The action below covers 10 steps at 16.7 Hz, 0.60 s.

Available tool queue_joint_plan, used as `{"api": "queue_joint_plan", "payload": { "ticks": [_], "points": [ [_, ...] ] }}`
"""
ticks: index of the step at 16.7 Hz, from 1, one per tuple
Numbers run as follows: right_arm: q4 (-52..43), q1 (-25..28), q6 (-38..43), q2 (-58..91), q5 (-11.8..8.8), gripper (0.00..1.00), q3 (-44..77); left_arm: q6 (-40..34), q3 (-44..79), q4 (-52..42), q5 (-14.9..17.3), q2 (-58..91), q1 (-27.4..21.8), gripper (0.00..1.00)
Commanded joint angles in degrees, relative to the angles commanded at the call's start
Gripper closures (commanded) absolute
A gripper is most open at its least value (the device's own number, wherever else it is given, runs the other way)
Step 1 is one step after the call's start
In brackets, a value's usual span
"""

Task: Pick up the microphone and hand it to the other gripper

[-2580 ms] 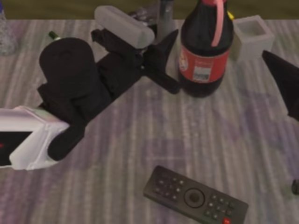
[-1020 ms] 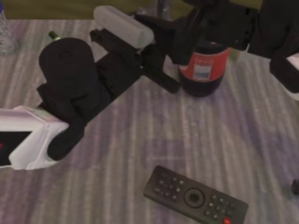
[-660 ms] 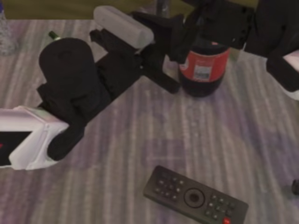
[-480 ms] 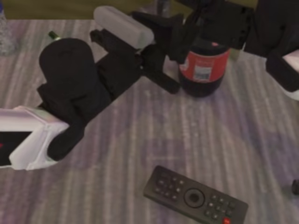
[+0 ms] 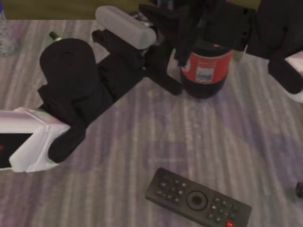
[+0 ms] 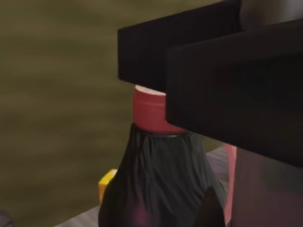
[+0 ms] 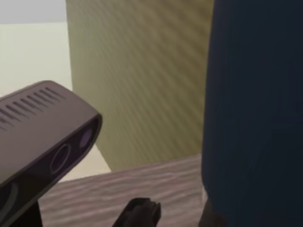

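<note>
Dark cola fills red-capped bottle [image 5: 204, 66]; right claw [image 5: 170, 21] above it.

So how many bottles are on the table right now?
1 full bottle: the dark cola bottle at the far middle, partly under the right gripper. A clear object at the far-left edge might be another; arms could hide more.
</note>
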Motion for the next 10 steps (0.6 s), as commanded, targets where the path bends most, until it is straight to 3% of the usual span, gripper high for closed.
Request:
{"api": "queue_joint_plan", "payload": {
  "ticks": [2, 10],
  "points": [
    [0.00, 0.00, 0.00, 0.00, 0.00, 1.00, 0.00, 0.00, 0.00, 0.00, 0.00, 0.00, 0.00, 1.00],
    [0.00, 0.00, 0.00, 0.00, 0.00, 1.00, 0.00, 0.00, 0.00, 0.00, 0.00, 0.00, 0.00, 1.00]
  ]
}}
